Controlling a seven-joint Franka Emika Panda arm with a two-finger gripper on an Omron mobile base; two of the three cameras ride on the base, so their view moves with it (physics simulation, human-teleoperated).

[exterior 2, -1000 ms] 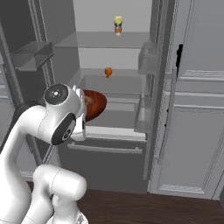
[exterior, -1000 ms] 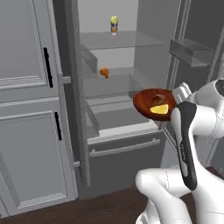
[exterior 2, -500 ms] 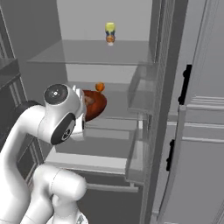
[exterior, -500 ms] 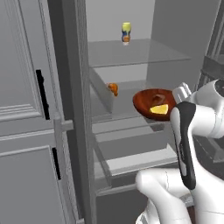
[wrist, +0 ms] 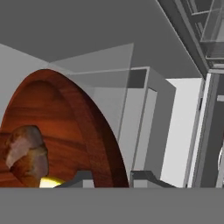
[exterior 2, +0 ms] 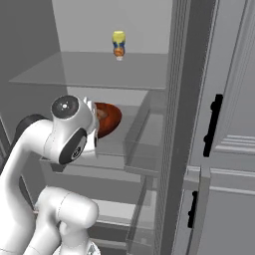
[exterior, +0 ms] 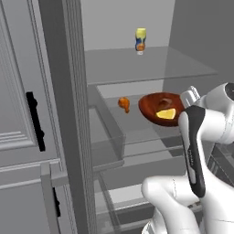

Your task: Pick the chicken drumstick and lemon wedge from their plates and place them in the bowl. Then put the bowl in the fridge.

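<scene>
One unreadable bottle [exterior: 140, 40] label

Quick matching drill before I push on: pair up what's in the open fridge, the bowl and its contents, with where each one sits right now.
Things:
1. wide reddish-brown glossy bowl
2. small yellow lemon wedge
3. small yellow-capped bottle
4. small orange item

Places:
A. on the upper glass shelf
B. inside the bowl
C. on the shelf left of the bowl
D. held in the gripper over the middle shelf

Pairs: 1-D, 2-B, 3-A, 4-C
</scene>
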